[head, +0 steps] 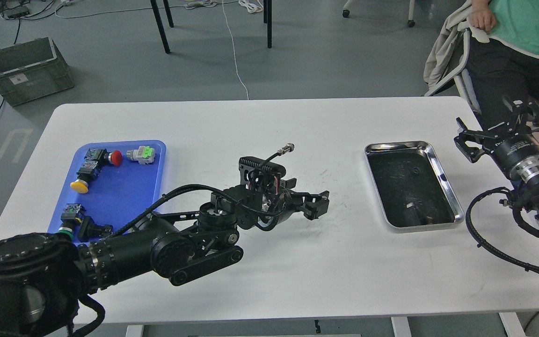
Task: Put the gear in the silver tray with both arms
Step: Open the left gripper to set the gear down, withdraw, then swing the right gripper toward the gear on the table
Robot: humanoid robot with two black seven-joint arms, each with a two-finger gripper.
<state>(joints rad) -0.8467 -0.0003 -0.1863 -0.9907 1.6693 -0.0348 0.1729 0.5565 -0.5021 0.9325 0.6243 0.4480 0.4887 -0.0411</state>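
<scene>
The silver tray (396,146) lies at the right of the white table (269,126), and its dark bottom holds only small specks. My left gripper (317,206) is stretched out over the table's middle, left of the silver tray and pointing toward it. It is dark, and there is nothing between its fingers. My right gripper (463,140) hangs just past the tray's right rim with its claws apart and empty. The gear pieces lie in the blue tray (124,187): a red button switch (116,157), a grey and green part (142,154), and a yellow button switch (79,186).
Two more dark parts (84,224) lie at the blue tray's front edge beside my left arm. A person (508,42) sits past the table's far right corner. A grey crate (26,70) stands on the floor at the far left.
</scene>
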